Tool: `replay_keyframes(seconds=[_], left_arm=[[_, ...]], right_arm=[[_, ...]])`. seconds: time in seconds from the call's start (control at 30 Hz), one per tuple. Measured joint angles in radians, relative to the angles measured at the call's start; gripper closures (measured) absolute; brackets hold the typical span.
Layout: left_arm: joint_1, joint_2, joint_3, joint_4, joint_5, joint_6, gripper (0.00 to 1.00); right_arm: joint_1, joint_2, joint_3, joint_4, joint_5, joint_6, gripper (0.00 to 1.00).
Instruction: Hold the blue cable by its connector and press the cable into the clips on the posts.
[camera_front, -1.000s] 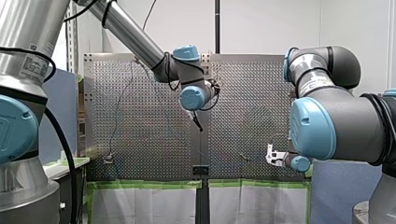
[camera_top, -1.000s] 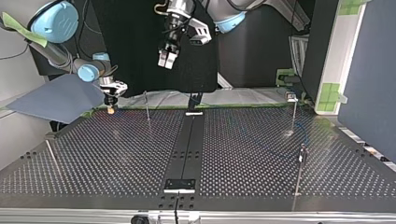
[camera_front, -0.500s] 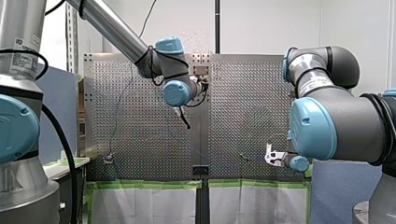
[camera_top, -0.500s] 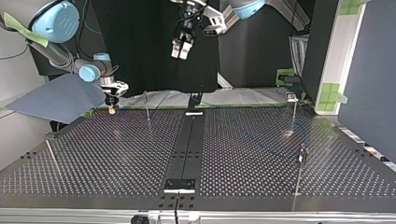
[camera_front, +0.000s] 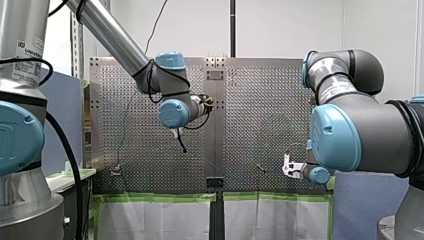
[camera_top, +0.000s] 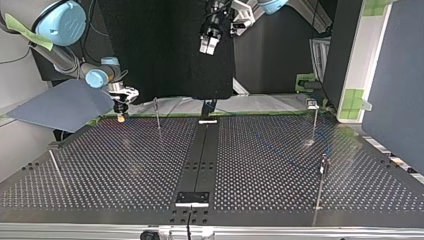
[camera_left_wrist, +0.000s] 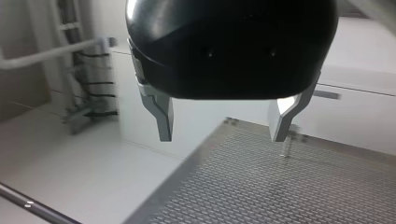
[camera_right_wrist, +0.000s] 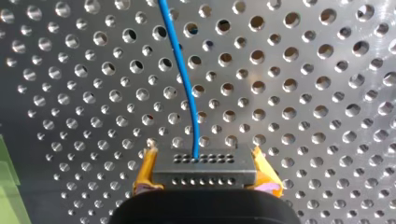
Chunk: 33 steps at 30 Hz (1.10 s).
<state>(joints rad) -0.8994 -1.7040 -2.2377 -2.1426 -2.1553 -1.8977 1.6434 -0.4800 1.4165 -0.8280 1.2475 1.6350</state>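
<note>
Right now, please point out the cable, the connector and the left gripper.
cable (camera_right_wrist: 187, 88), right wrist view, middle of its length
connector (camera_right_wrist: 204, 170), right wrist view, front face
left gripper (camera_left_wrist: 221, 137), left wrist view, midway between fingertips

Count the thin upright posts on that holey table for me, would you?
4, by the top view: back-left post, back-right post, front-right post and front-left post, which is faint. More may be hidden.

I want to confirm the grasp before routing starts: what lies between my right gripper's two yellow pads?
The right wrist view shows the connector clamped between the yellow pads, with the blue cable running out ahead of it.
</note>
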Motion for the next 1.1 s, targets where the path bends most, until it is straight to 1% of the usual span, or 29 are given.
replay_keyframes(seconds=[0.1,0.2,0.33,0.4,0.5,0.6,0.67,0.83,0.97,1.1], left_arm=[[0.0,-0.029,-0.029,0.029,0.008,0.006,0.0],[0.002,-0.059,-0.059,0.058,0.013,0.007,0.0],[0.003,-0.099,-0.1,0.093,0.015,0.009,0.0],[0.003,-0.121,-0.121,0.097,0.016,0.009,0.0],[0.0,-0.151,-0.151,0.095,0.015,0.01,0.0],[-0.002,-0.171,-0.181,0.095,0.016,0.011,0.0],[-0.002,-0.176,-0.199,0.097,0.017,0.011,0.0],[-0.002,-0.18,-0.243,0.101,0.021,0.014,0.0],[0.0,-0.18,-0.25,0.108,0.024,0.017,0.0],[0.003,-0.18,-0.24,0.112,0.028,0.021,0.0]], right_arm=[[-0.001,0.0,0.0,0.008,0.001,-0.013,1.0],[-0.004,-0.002,0.0,0.02,0.003,-0.02,1.0],[-0.007,-0.019,0.001,0.047,0.006,-0.032,1.0],[-0.008,-0.037,0.005,0.067,0.015,-0.039,1.0],[-0.01,-0.067,0.022,0.097,0.039,-0.042,1.0],[-0.012,-0.095,0.047,0.11,0.057,-0.041,1.0],[-0.014,-0.113,0.064,0.111,0.064,-0.04,1.0],[-0.018,-0.161,0.111,0.109,0.088,-0.029,1.0],[-0.024,-0.199,0.149,0.1,0.093,-0.025,1.0],[-0.027,-0.239,0.188,0.087,0.087,-0.015,1.0]])
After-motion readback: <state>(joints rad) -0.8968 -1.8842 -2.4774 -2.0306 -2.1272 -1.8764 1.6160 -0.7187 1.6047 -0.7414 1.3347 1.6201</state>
